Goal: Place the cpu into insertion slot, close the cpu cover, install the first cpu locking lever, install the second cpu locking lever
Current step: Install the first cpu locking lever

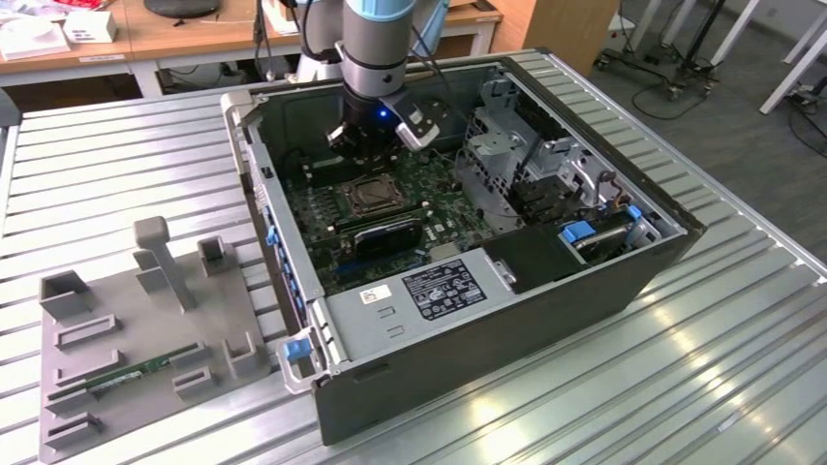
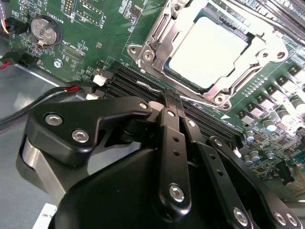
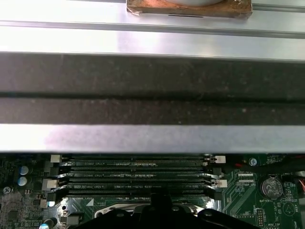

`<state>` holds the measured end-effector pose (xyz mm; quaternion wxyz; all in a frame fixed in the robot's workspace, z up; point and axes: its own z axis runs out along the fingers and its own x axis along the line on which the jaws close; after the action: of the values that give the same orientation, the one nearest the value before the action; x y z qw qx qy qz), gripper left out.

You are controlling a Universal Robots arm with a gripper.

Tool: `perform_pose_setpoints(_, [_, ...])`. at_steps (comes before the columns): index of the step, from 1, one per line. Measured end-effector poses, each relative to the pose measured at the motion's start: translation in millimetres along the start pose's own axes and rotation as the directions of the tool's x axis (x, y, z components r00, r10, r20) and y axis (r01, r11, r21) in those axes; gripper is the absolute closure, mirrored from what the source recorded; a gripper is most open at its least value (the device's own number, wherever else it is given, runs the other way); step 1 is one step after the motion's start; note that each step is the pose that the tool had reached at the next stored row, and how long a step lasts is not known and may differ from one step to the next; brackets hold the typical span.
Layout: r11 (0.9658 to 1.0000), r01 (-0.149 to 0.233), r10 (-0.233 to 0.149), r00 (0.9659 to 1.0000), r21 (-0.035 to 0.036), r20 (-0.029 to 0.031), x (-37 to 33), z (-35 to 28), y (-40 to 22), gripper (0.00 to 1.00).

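Working inside an open dark computer case (image 1: pixel 672 228) laid on its side on a ribbed silver metal table (image 1: pixel 723 387), with a grey moulded fixture tray (image 1: pixel 130 325) well apart toward the exterior view's left. Holding the black linkage gripper (image 2: pixel 170 95) low over the far part of the flat green motherboard (image 2: pixel 86 45), fingertips drawn together and pinching nothing visible, poised over the long black memory slots (image 3: pixel 136 179) just beside the socket. Find the cpu (image 2: pixel 209 50), a small flat square chip with a silvery-grey metal top, lying level in its socket, and over it the cpu cover (image 2: pixel 159 31), a thin hinged silver metal frame plate, apparently lowered, with the chip's top showing through its square opening. Note a thin bright metal rod (image 2: pixel 147 85) along the socket's edge right at the fingertips, probably a locking lever; cannot tell whether touched or latched. Judge the chip light, stiff and smooth, so apt to slip, and fragile on its hidden underside: best taken by two opposite edges, kept level, never pressed on the top. Judge the frame plate light too, thin enough to bend, swinging only on its hinge: best pushed on the free edge opposite the hinge. Expect the rod to be springy and to resist, best caught near its free end.
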<state>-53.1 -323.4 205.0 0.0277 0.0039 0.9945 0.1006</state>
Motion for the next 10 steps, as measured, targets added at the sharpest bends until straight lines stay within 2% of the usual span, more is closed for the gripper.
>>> perform_pose_setpoints(10, [1.0000,0.000,0.000,1.0000,0.0012,0.0002,-1.6,2.6,-0.5,0.89])
